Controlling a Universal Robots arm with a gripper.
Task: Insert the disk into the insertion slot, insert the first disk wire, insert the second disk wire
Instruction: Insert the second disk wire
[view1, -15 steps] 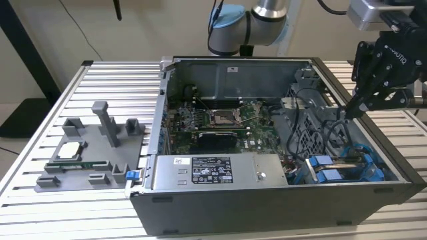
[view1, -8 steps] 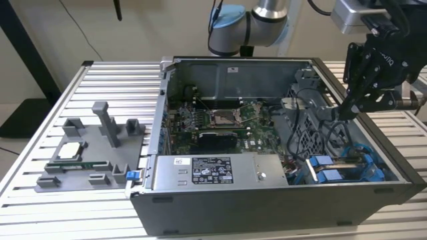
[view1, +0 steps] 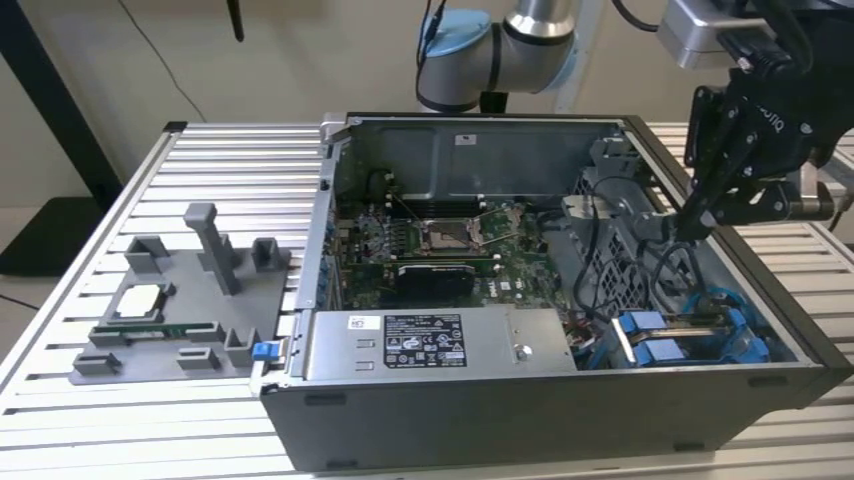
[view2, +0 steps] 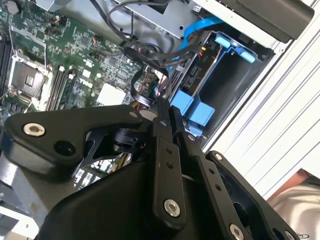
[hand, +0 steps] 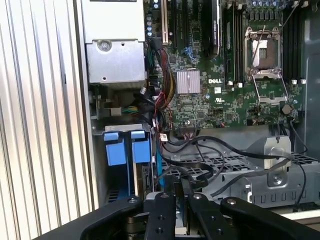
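In the exterior view, the open grey metal computer case (view1: 561, 400) lies on a ribbed aluminium table (view1: 200, 160). The black two-fingered gripper (view1: 703, 222) hangs over the case's side at the exterior view's right, among loose black wires (view1: 654, 265). The insertion slot (view1: 727, 335), a grey cage with blue plastic fittings, sits in the near corner on the exterior view's right, beside the black-labelled silver power-supply box (view1: 420, 340). In the second wrist view, the gripper (view2: 167, 111) has its fingers pressed together, their tips touching a looping black wire (view2: 142, 95). Whether that wire is actually nipped I cannot tell. Just past the tips, the slot (view2: 235, 85) holds what looks like the disk (view2: 199, 75), standing on edge in its blue carrier. In the first wrist view, the gripper (hand: 177, 187) hovers over the wire tangle (hand: 200, 160) between the slot (hand: 117, 175) and the green motherboard (hand: 210, 100). The work appears to be at the wire stage, which I judge calls for a square grip on the plug and a straight push into its socket. The second wrist view alone gives the fingertip contact, while the exterior view alone gives the gripper's height above the case.
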